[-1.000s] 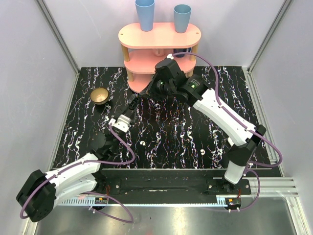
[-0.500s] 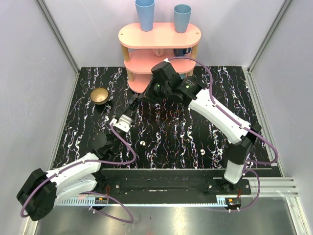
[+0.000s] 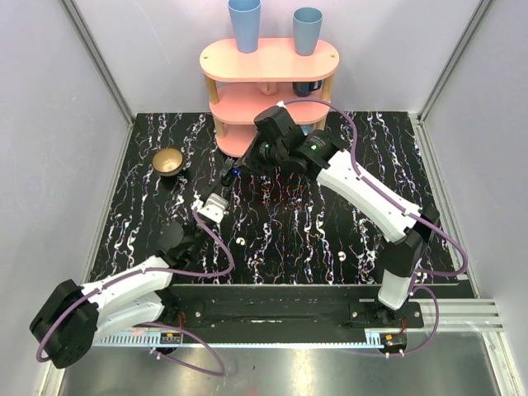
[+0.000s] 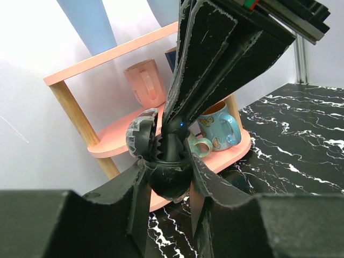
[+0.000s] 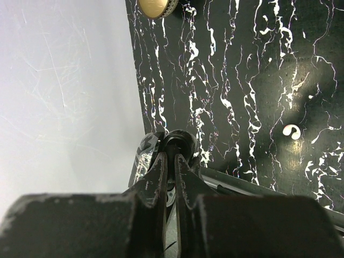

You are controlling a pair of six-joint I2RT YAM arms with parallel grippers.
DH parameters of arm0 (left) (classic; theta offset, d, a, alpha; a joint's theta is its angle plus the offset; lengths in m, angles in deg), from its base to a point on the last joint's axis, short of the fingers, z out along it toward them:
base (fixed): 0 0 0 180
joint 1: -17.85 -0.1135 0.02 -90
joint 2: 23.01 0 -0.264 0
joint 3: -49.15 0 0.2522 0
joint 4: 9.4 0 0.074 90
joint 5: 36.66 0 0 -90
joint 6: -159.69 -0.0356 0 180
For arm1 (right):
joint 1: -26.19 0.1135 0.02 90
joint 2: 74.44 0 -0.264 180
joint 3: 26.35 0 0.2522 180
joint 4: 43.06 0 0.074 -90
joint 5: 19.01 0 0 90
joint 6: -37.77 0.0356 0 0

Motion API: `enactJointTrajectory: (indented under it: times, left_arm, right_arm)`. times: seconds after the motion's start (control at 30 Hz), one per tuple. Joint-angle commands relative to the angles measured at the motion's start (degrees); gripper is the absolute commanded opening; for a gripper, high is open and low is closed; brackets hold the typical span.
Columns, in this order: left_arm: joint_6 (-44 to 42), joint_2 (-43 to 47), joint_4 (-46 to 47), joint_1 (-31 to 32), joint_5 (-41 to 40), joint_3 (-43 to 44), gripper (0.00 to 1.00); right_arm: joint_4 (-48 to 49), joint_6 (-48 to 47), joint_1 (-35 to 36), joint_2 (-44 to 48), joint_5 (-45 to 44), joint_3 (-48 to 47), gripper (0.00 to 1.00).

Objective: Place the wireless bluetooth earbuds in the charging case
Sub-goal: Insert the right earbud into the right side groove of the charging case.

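The charging case [image 4: 169, 180] looks black and round here, and its hinged lid [image 4: 141, 134] stands open to the left. My left gripper [image 4: 168, 172] is shut on the case and holds it above the table in front of the shelf. The right gripper [image 4: 174, 128] comes down from above with its fingers [image 4: 215, 64] almost together and its tips inside the open case. A small black earbud shows between them. From the top, both grippers meet at the case [image 3: 230, 172]. Two small white curved pieces lie on the table, one [image 3: 239, 241] near the left arm and one [image 3: 341, 256] further right. The right wrist view shows one curved piece beyond the case [image 5: 183, 141].
A pink three-tier shelf [image 3: 268, 62] stands just behind the grippers, with two blue cups [image 3: 245, 25] on top and mugs [image 4: 217, 126] on its lower tiers. A gold bowl [image 3: 169, 161] sits at the left. Pale walls close off three sides of the table.
The right gripper has moved left and down onto the case. The left gripper, still holding the case, shifted slightly right.
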Motion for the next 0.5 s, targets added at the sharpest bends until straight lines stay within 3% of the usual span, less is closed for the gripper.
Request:
enactJointTrajectory:
  times: [0.0,0.47]
  left_arm:
    - [-2.0,-0.7,7.0,0.6,0.5,2.2,0.00]
    - [-4.0,-0.2,11.5,1.6,0.8,1.6,0.00]
  right_arm:
    - [0.2,0.9,1.1,-0.4,0.3,1.3,0.00]
    - [-0.2,1.0,1.1,-1.3,-1.6,2.5,0.00]
